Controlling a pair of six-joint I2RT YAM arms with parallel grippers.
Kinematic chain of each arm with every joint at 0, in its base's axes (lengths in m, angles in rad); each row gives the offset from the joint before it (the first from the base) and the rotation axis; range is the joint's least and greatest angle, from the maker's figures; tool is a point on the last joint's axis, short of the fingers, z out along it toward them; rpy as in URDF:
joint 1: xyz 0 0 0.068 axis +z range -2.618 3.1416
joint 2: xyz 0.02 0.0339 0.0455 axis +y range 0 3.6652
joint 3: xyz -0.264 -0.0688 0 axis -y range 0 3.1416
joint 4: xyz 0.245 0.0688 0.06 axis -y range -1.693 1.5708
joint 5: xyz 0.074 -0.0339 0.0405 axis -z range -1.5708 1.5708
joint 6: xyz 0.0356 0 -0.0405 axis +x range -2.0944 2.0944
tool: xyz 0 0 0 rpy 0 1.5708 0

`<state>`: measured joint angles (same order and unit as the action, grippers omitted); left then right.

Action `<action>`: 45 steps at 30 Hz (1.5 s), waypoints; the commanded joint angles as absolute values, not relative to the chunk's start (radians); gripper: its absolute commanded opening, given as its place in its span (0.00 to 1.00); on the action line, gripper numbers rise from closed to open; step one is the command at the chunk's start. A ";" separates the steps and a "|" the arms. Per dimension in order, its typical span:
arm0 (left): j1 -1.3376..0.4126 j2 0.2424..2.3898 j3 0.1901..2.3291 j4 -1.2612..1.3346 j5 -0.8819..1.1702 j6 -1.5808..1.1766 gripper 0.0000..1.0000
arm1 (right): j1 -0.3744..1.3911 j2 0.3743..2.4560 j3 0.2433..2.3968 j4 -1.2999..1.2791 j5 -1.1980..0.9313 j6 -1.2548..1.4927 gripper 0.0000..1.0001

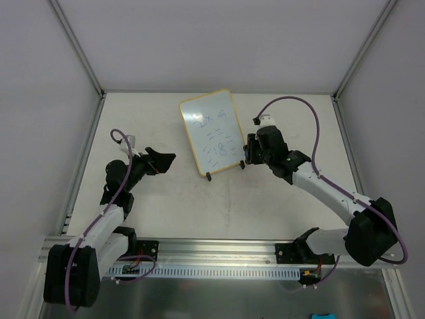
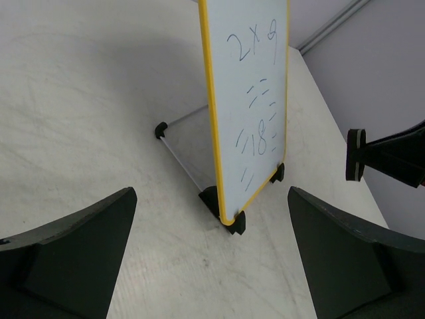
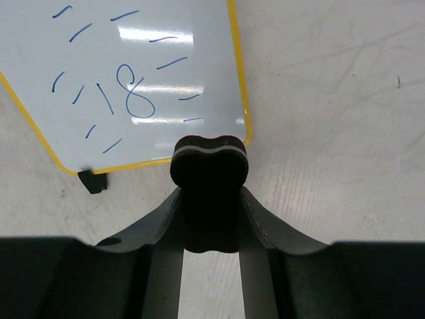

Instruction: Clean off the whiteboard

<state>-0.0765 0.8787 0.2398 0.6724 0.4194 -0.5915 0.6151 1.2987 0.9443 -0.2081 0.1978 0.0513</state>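
The whiteboard (image 1: 211, 133) (image 2: 251, 100) (image 3: 133, 80) stands tilted on black feet mid-table, yellow-framed, with blue writing "2x9", "18" and dashes. My right gripper (image 1: 250, 151) (image 3: 210, 193) is shut on a small black eraser (image 3: 209, 174) (image 2: 356, 154). The eraser's tip sits just off the board's lower right corner, and I cannot tell if they touch. My left gripper (image 1: 163, 161) (image 2: 211, 196) is open and empty, a short way left of the board and pointing at its near foot (image 2: 236, 222).
A thin wire stand (image 2: 182, 149) props the board from behind. Grey walls and aluminium posts (image 1: 80, 50) enclose the table (image 1: 153, 206). A metal rail (image 1: 219, 249) runs along the near edge between the arm bases.
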 commanded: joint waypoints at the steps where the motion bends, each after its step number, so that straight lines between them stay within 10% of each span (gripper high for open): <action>1: -0.058 1.019 0.317 0.869 0.543 -0.621 0.98 | 0.626 1.295 0.979 -0.124 0.232 -0.021 0.00; 16: -0.023 1.495 0.584 1.319 0.815 -0.750 0.98 | 0.627 1.301 0.957 0.049 0.170 -0.136 0.00; 45: -0.011 1.856 0.927 1.261 0.868 -0.770 0.93 | 0.626 1.324 0.881 0.236 0.137 -0.155 0.00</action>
